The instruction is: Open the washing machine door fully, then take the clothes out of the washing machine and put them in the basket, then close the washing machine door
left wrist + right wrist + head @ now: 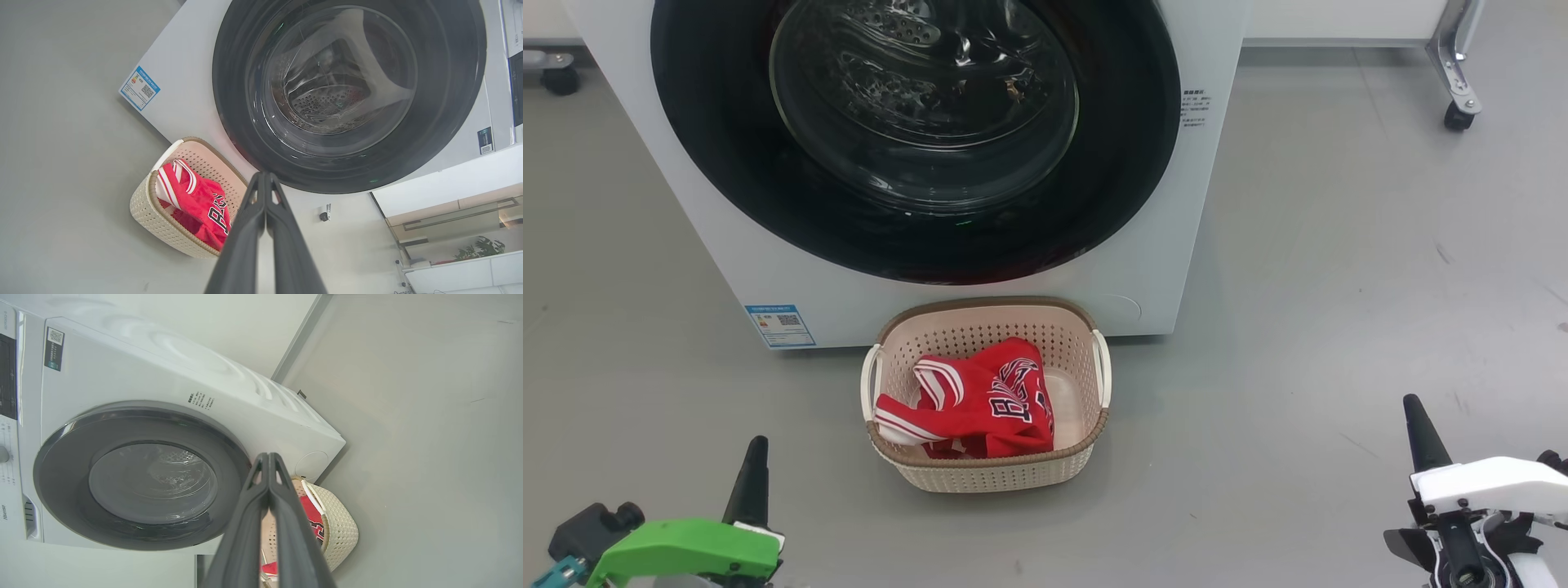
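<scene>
The left gripper (755, 457) has a bright green shell, a black knob and a teal piece beside it; the right gripper (1419, 425) wears white. Both carry long, dark, tapering fingers (241, 245).

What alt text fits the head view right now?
Red clothes lie in a cream basket on the floor before a white washing machine whose round black door is shut. The left gripper and right gripper sit low, both closed.
</scene>
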`<state>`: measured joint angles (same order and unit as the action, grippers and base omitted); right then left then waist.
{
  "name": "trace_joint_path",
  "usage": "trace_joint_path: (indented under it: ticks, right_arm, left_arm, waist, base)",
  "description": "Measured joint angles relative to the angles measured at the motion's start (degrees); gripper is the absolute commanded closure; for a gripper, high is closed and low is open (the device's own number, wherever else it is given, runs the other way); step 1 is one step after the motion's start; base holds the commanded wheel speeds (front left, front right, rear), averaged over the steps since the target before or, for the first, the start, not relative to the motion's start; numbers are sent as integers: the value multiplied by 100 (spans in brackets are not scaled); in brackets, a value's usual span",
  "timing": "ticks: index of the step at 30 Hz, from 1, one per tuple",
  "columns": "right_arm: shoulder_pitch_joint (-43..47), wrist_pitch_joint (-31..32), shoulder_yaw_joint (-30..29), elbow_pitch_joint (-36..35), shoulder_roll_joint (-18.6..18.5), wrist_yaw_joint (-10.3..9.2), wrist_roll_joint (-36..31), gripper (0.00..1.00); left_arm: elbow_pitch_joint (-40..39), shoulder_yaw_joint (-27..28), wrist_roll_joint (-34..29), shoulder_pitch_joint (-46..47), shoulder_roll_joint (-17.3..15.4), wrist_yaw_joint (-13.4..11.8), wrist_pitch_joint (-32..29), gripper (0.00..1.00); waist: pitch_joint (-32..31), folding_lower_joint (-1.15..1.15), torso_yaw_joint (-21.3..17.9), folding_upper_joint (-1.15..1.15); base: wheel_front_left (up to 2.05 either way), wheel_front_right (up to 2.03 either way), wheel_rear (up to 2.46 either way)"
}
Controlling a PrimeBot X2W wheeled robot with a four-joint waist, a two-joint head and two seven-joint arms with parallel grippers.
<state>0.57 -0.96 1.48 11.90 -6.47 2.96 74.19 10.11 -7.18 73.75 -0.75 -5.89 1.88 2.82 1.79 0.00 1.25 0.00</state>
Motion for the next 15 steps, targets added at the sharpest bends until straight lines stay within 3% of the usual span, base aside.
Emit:
trace_joint_path:
  ticks: [15]
  right_arm:
    - [-166, 220, -274, 162, 89, 172, 1057, 100]
  left_arm:
    - [207, 280, 1156, 144, -2, 245, -224, 100]
  waist:
    - [-82, 0, -65, 0]
  base:
    - [0, 0, 0]
